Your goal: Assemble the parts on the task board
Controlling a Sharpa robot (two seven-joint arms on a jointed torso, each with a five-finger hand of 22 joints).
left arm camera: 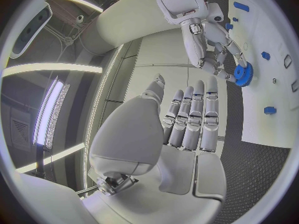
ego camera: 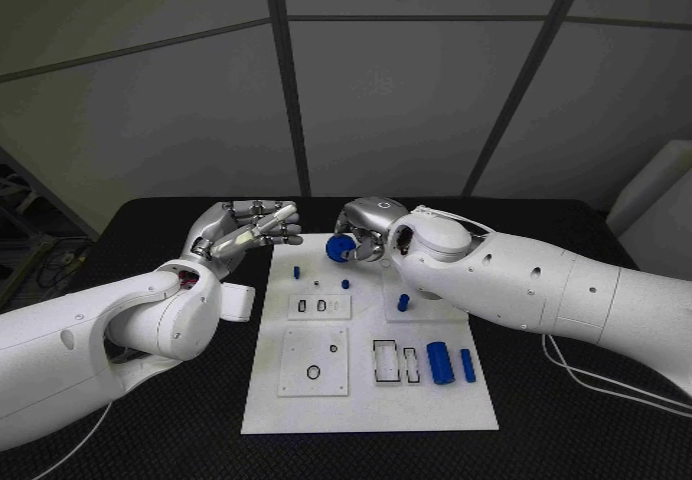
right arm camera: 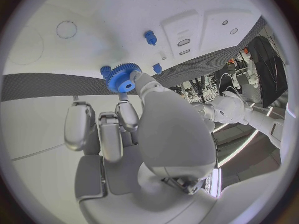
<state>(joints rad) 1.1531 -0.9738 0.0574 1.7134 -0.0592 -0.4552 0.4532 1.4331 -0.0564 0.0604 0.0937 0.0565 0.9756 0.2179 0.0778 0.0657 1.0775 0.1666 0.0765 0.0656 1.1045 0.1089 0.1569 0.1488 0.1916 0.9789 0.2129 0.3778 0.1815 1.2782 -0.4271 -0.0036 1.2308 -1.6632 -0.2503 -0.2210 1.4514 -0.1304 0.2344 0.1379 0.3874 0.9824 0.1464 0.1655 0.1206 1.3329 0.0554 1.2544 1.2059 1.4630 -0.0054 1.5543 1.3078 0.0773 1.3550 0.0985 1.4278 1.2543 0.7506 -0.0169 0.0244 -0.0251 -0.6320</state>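
The white task board [ego camera: 368, 400] lies in the middle of the black table. My right hand [ego camera: 369, 222] hovers over the board's far edge and pinches a blue gear [ego camera: 340, 248] in its fingertips. In the right wrist view, the gear [right arm camera: 121, 78] sits at the tips of that hand [right arm camera: 124, 129], above the board [right arm camera: 93, 15]. My left hand [ego camera: 245, 232] is raised beside the board's far left corner, fingers extended and holding nothing. The left wrist view shows this hand [left arm camera: 187, 119] with straight fingers, and beyond it the right hand [left arm camera: 212, 42] with the gear [left arm camera: 243, 75].
Small blue pegs [ego camera: 297, 271] [ego camera: 346, 284] [ego camera: 404, 300] stand on the board's far half. Two blue cylinders [ego camera: 438, 362] [ego camera: 467, 365] lie at the near right beside a rectangular slot [ego camera: 389, 362]. Two square insets [ego camera: 319, 306] [ego camera: 313, 363] sit on the left half.
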